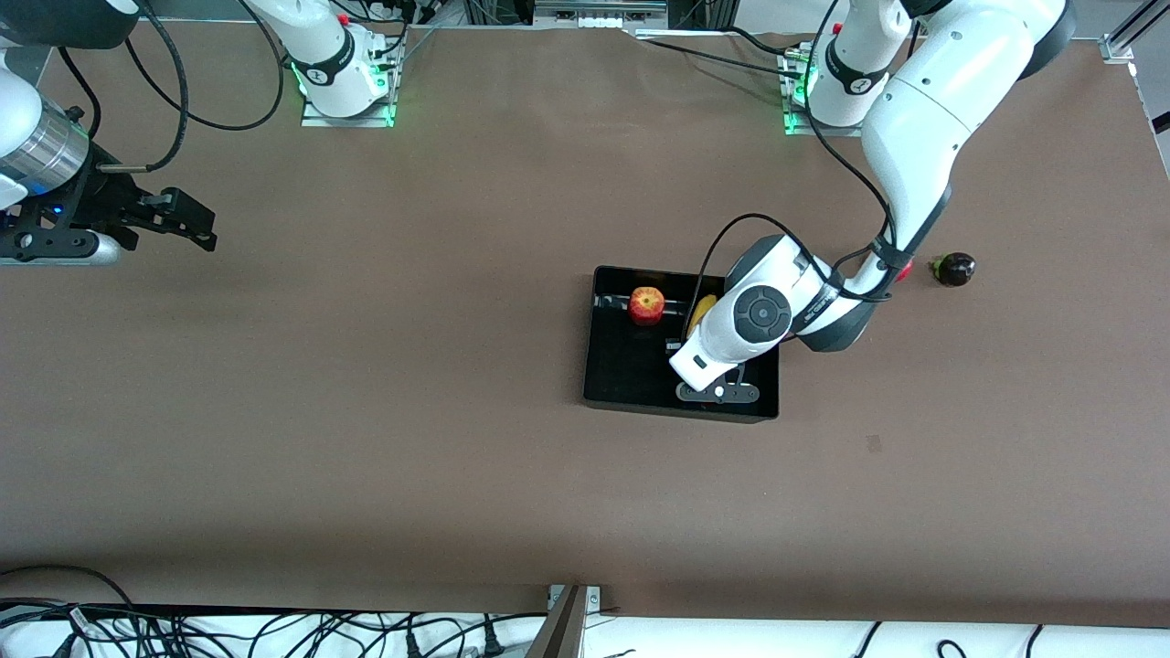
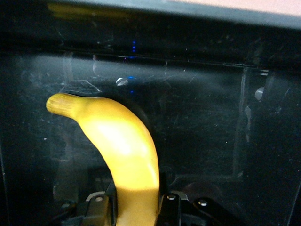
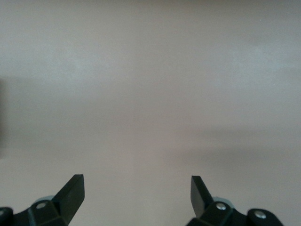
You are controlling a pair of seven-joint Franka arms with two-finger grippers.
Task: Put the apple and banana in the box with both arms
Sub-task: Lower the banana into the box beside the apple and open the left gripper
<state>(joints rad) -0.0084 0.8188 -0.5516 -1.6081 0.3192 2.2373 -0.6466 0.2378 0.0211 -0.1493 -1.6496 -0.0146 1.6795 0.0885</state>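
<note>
Left gripper (image 2: 134, 212) is down inside the glossy black rectangular plastic box (image 1: 631, 384), fingers clamped on the long curved yellow banana (image 2: 120, 155). The small round red apple (image 1: 646, 305) sits in the box too, beside the banana toward the right arm's end. Right gripper (image 3: 136, 193) waits over bare brown table (image 1: 411, 384) well away from the box, fingers spread wide, holding nothing.

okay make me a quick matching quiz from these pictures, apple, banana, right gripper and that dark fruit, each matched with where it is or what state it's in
1. apple
2. banana
3. right gripper
4. dark fruit

A. between the left gripper's fingers, over the box
B. open, over bare table at the right arm's end
C. on the table outside the box, toward the left arm's end
D. lying in the box

Pairs: 1-D, 2-A, 3-B, 4-C
</note>
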